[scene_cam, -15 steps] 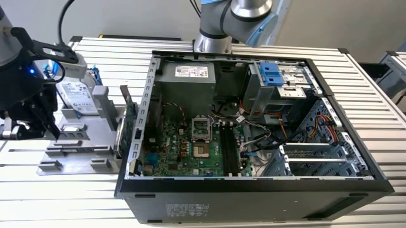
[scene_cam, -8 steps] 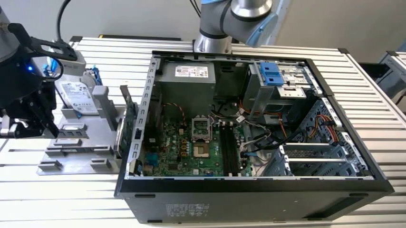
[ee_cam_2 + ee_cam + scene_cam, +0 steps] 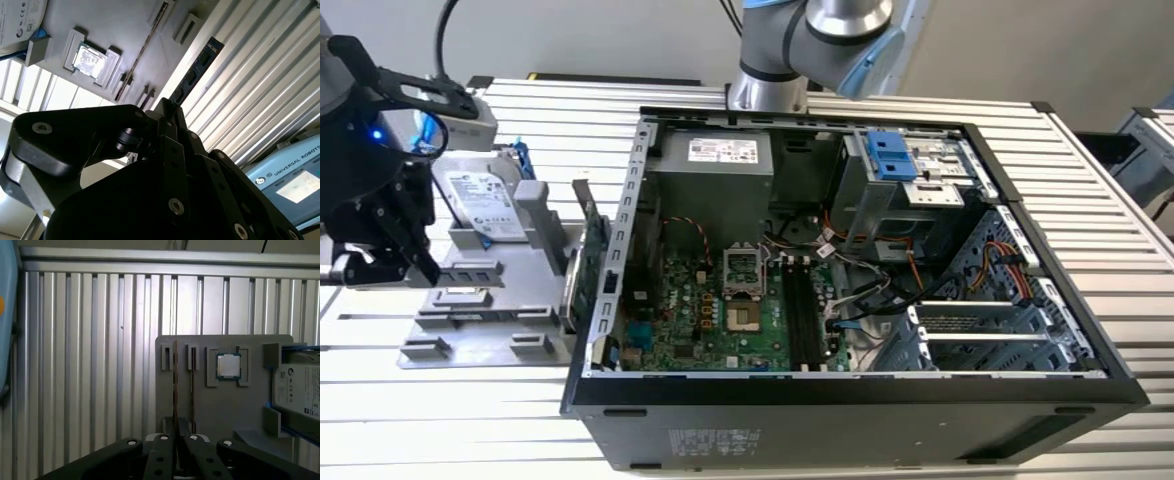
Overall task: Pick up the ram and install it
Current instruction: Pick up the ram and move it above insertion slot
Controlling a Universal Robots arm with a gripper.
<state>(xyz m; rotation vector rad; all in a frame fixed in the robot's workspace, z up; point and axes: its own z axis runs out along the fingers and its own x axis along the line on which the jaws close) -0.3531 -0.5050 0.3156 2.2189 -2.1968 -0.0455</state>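
Fingers [image 3: 162, 452] are narrow, pinching the ram [image 3: 200, 65] edge-on by the tray [image 3: 225, 410]. Picking seems done; the slots [image 3: 803, 310] in the case [image 3: 854, 388] look empty, so installing remains.

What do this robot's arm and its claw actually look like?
The arm is a silver-grey tube with rounded joints and a light blue cap. The gripper is black, built of flat linked bars dotted with silver screw heads. Black cables run to the wrist, where a small blue light glows.
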